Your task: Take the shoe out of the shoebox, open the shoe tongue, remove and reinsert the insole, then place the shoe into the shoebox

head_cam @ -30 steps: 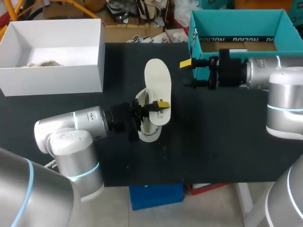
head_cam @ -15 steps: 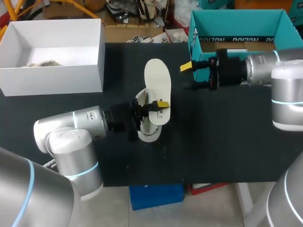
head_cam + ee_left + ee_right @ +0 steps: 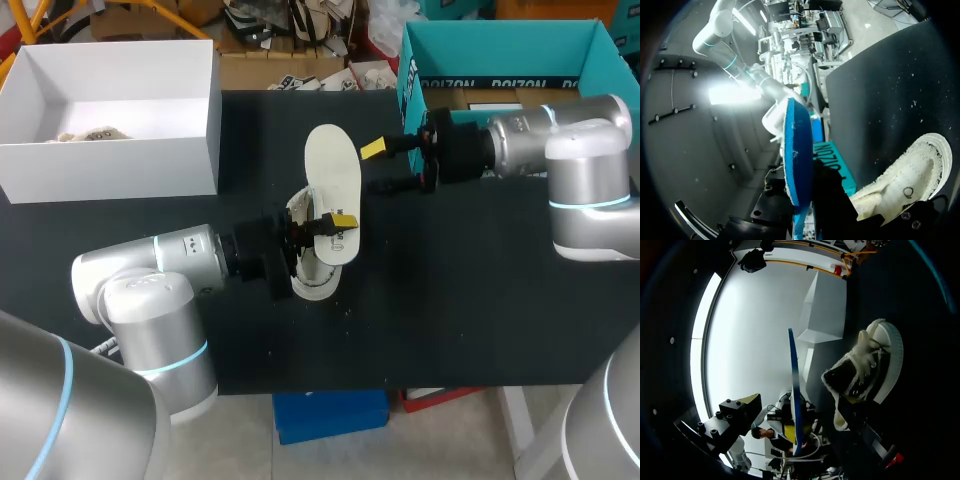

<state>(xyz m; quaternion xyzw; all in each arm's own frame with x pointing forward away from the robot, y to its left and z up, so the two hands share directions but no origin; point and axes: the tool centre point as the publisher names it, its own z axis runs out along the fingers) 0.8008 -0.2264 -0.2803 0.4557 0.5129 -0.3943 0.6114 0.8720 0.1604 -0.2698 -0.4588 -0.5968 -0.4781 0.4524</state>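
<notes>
The white box (image 3: 110, 170) stands at the far left corner of the black tabletop (image 3: 470, 300), open-topped, with a small crumpled pale wad (image 3: 85, 133) lying on its floor near the left wall. The teal shoebox (image 3: 500, 50) stands at the far right, also open, and its brown cardboard floor shows behind the right arm that crosses in front of it. The shoe (image 3: 312, 275) is outside both boxes, on the middle of the tabletop, with the left gripper (image 3: 338, 222) over it. That gripper is clamped on the insole (image 3: 333, 165), one yellow tip pressed on its cream upper face. The insole's far end sticks out beyond the shoe toward the back of the tabletop. From the left wrist the insole (image 3: 797, 150) appears edge-on with its blue underside, the shoe (image 3: 910, 170) just beside it. The right gripper (image 3: 380, 168) hangs with its fingers apart just beside the insole's right edge, holding nothing. Compared with a second ago, the right arm has slid from in front of the shoebox leftward toward the insole, while the left arm, shoe and insole keep their places.
</notes>
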